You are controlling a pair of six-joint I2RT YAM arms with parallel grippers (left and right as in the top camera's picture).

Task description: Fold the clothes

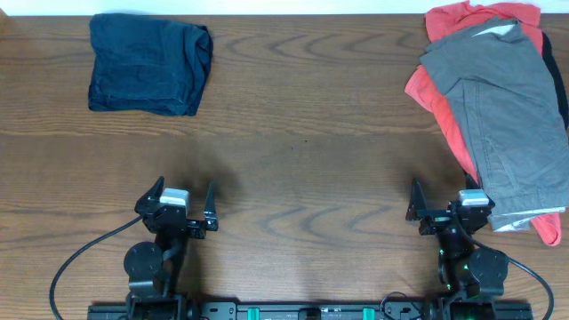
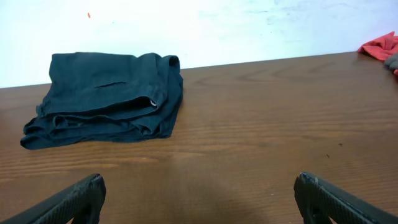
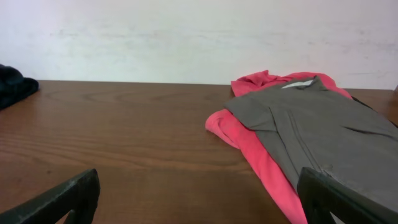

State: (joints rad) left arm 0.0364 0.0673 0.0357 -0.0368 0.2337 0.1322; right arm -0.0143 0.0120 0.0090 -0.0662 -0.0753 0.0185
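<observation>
From overhead, the left claw (image 1: 185, 194) and the right claw (image 1: 443, 203) both stood spread wide and empty near the near edge of the desk (image 1: 302, 142). A folded dark blue garment (image 1: 148, 64) lay at the far left. At the far right a grey garment (image 1: 502, 116) lay over a red garment (image 1: 436, 84), reaching down beside the right claw.

In the left wrist view, the dark blue garment sat ahead to the left, well apart from the claw.

In the right wrist view, the grey garment and red garment lay ahead to the right.
</observation>
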